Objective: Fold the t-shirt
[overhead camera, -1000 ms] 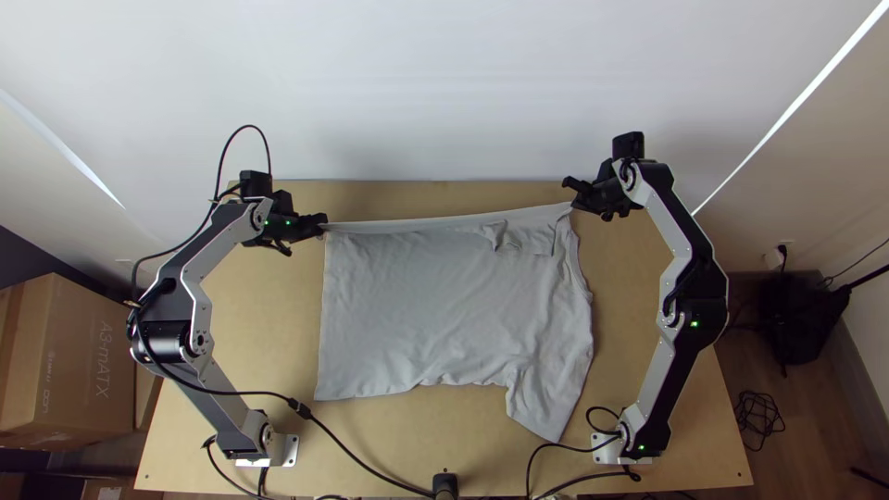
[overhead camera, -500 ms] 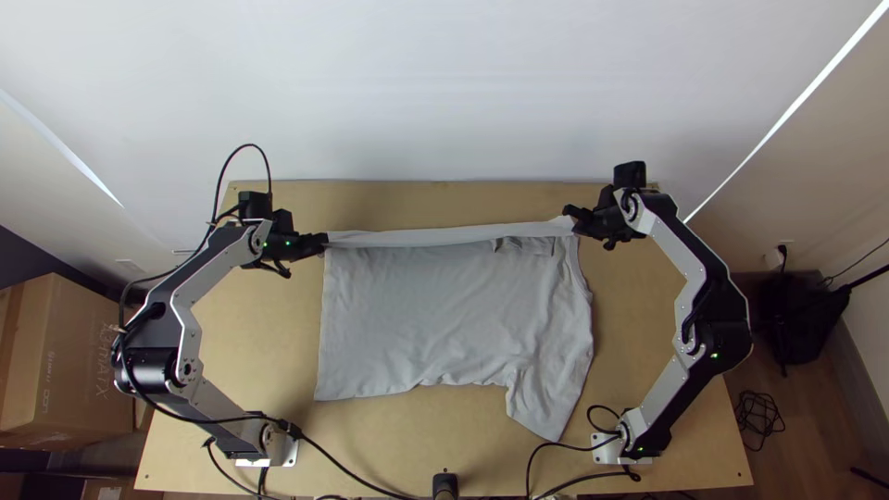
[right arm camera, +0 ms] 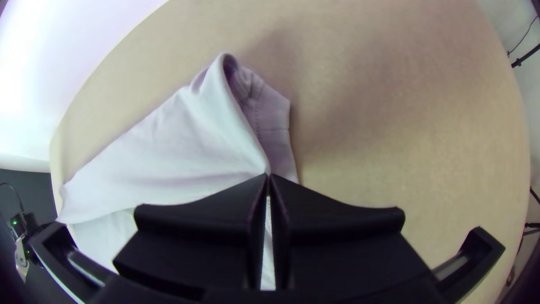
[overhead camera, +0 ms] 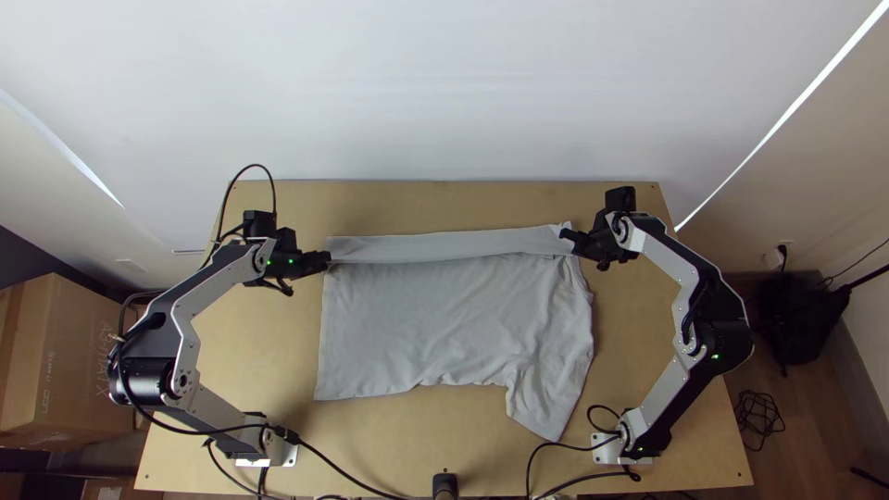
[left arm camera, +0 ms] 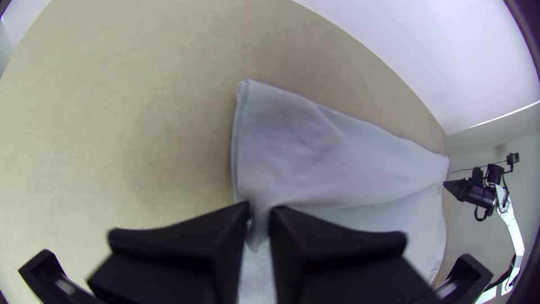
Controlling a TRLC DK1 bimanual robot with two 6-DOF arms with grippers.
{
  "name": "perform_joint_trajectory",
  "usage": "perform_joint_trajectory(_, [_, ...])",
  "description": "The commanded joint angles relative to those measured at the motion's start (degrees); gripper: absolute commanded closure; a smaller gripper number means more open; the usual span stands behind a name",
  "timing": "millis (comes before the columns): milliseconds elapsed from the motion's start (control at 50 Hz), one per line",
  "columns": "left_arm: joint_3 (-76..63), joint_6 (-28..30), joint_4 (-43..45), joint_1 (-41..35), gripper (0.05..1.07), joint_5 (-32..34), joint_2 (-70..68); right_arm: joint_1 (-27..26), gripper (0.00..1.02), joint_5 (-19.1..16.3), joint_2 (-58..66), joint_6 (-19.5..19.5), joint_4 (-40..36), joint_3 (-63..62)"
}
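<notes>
The light grey t-shirt (overhead camera: 444, 324) lies spread on the table, its far edge folded over toward the arms' bases as a long strip. My left gripper (overhead camera: 328, 257) is at the strip's left end in the top view; in the left wrist view the left gripper (left arm camera: 260, 217) is shut on the cloth's edge. At the strip's right end is my right gripper (overhead camera: 565, 235); the right wrist view has the right gripper (right arm camera: 268, 179) shut on a pinch of the t-shirt (right arm camera: 169, 146), beside a seamed part. One sleeve points toward the near edge.
Bare wood of the table (overhead camera: 648, 389) lies around the shirt. Black cables (overhead camera: 352, 456) run along the near edge between the bases. Beyond the far edge stands a white wall (overhead camera: 444, 83); a cardboard box (overhead camera: 65, 361) is at the left.
Both grippers have moved down the top view, toward the arms' bases, with the cloth's edge. The folded strip has grown wider and now covers the bunched part near its right end.
</notes>
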Motion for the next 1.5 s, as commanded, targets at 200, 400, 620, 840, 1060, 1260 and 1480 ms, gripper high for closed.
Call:
perform_joint_trajectory(200, [-4.35, 2.3, 1.89, 0.56, 0.1, -0.99, -7.69, -2.93, 0.26, 2.27, -5.17, 0.0, -4.85, -2.4])
perform_joint_trajectory(400, [-4.26, 2.39, -0.4, 2.32, 0.11, -0.64, -13.93, -5.74, 0.06, -1.69, -14.13, -0.35, -8.98, -4.6])
perform_joint_trajectory(620, [-3.82, 5.29, -6.55, 5.57, 0.11, 0.68, -20.53, -8.73, 0.05, -3.09, -25.65, -2.54, -19.44, -6.97])
perform_joint_trajectory(840, [-3.99, 8.19, -11.91, 7.85, 0.11, 1.39, -27.03, -9.34, 0.04, -5.03, -30.13, -9.4, -37.81, -9.78])
perform_joint_trajectory(1060, [-3.73, 9.42, -14.55, 8.38, 0.11, 1.39, -29.93, -9.17, 0.05, -9.16, -31.8, -12.65, -52.67, -20.68])
perform_joint_trajectory(1260, [-2.76, 9.33, -15.95, 7.59, 0.11, 1.47, -30.72, -3.81, 0.13, -9.86, -39.89, -8.96, -50.38, -30.88])
perform_joint_trajectory(1480, [-2.68, 8.98, -16.31, 7.06, 0.11, 1.47, -31.34, 12.1, 0.13, -9.07, -46.21, 5.37, -43.44, -38.26])
